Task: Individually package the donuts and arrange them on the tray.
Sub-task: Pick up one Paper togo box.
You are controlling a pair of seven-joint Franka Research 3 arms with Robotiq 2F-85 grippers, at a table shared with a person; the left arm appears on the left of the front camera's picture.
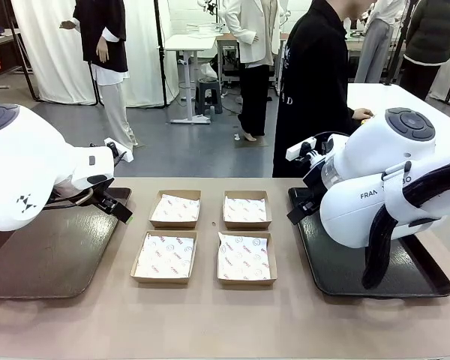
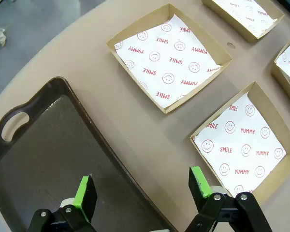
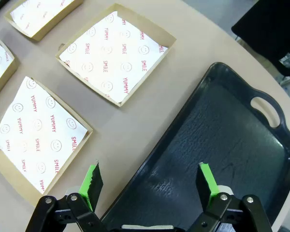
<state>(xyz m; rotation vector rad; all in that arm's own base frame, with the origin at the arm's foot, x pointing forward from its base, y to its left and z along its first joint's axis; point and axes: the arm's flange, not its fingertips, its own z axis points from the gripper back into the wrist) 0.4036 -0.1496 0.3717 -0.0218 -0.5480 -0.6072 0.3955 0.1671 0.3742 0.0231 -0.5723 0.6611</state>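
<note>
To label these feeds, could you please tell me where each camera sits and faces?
Front: fixed between the arms, robot's side, facing across the table to the person; left arm and right arm show.
Left wrist: on the left arm, looking down past the left jaws, open, at the brown tray.
Right wrist: on the right arm, looking down past the right jaws, open, at the black tray.
Shared: all three views show the paper-lined boxes.

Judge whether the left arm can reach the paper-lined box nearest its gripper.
Probably yes. The left gripper hangs open over the dark tray at its edge, the box lies just beside it, and only bare table separates them.
</note>
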